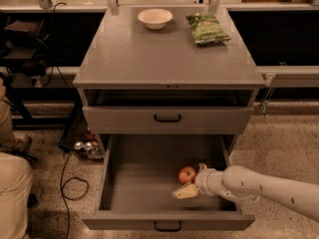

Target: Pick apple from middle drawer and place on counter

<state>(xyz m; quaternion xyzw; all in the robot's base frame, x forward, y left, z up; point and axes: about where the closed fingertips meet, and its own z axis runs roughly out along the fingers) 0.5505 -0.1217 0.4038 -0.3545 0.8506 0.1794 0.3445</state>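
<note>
The gripper is down inside the open middle drawer, near the right side. It is on the end of a fat white arm that comes in from the right. Its two fingers are spread apart. One pale yellow finger points left, just under the apple. The other one shows only as a small bit above the wrist. The gripper is not holding anything. I cannot tell if it touches the apple.

The apple is small and round. It is mostly red, with a bit of yellow on it. It sits on the drawer floor, a bit right of the middle, just beside the gripper.

The drawer is grey, wide and deep, and pulled far out. It has a small black handle on its front. Above it is another grey drawer front with the same kind of handle.

The counter on top is flat and grey. A white bowl and a green bag sit at its back.
</note>
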